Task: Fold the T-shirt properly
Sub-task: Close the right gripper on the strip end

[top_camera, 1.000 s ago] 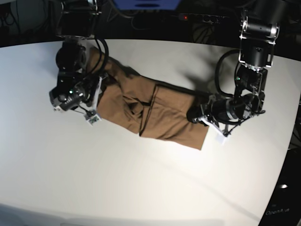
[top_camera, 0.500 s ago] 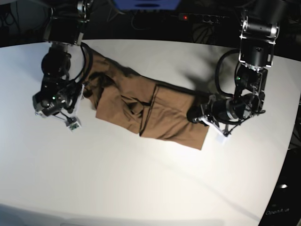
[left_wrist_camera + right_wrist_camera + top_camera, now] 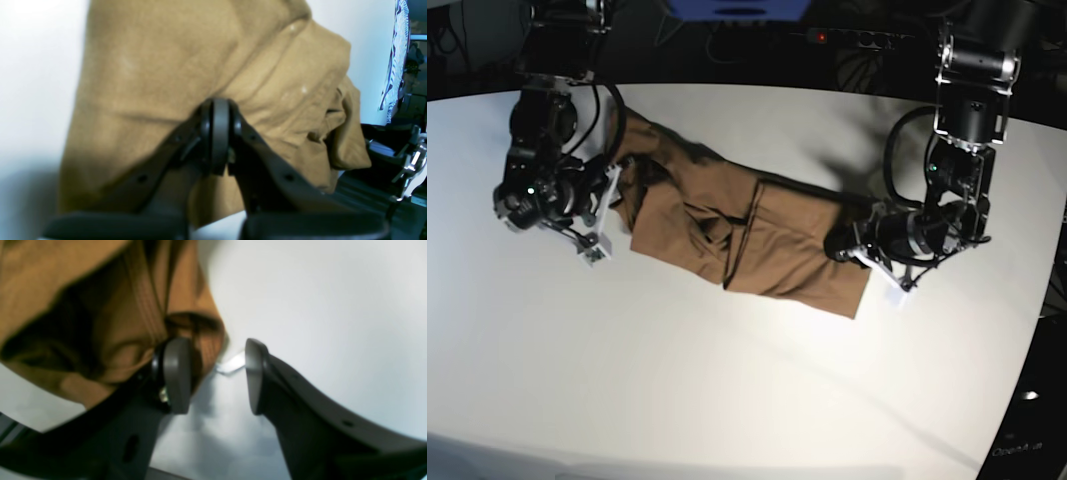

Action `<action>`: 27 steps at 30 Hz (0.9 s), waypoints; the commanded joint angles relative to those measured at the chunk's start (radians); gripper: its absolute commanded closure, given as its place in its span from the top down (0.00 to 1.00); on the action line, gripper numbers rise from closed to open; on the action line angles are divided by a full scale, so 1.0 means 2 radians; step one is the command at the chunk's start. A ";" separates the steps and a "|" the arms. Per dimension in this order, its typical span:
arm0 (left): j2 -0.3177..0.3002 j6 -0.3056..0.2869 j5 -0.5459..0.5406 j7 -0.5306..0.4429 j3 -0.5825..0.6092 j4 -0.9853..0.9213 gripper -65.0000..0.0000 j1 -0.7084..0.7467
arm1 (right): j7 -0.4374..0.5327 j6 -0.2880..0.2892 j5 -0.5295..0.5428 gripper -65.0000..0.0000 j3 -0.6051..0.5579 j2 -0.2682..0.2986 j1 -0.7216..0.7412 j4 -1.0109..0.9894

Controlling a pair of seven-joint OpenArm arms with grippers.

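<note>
Faint pale lettering at base view's lower right corner (image 3: 1019, 451) — too small to read.

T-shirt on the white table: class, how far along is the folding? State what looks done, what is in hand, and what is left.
Done: the T-shirt lies on the table as a long narrow band, its sides apparently folded in.
In hand: the left gripper is shut at one end of the cloth; the right gripper is open beside the other, bunched end.
Left: smoothing the bunched end and, probably, folding the band end to end.
</note>
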 commanded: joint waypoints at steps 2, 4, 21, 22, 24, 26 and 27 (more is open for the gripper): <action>-0.009 0.048 0.102 0.032 0.003 -0.015 0.03 0.014 | -0.001 0.003 0.005 0.38 0.006 0.002 0.007 0.010; -0.009 0.048 0.102 0.032 0.003 -0.015 0.03 0.014 | -0.001 0.003 0.005 0.38 0.021 0.000 0.003 0.010; -0.012 0.048 0.102 0.031 0.002 -0.015 0.03 0.014 | -0.001 0.003 0.005 0.38 0.058 -0.011 -0.016 0.006; -0.012 0.048 0.102 0.031 0.002 -0.015 0.03 0.014 | -0.001 0.003 0.005 0.38 0.058 -0.013 -0.017 0.006; -0.012 0.048 0.102 0.030 0.002 -0.015 0.03 0.014 | -0.001 0.003 0.005 0.38 0.058 -0.021 -0.017 0.006; -0.012 0.048 0.102 0.031 0.002 -0.015 0.03 0.014 | -0.001 0.003 0.005 0.38 0.058 -0.028 -0.017 0.007; -0.012 0.048 0.102 0.031 0.002 -0.015 0.03 0.014 | -0.001 0.003 0.005 0.38 0.058 -0.034 -0.017 0.007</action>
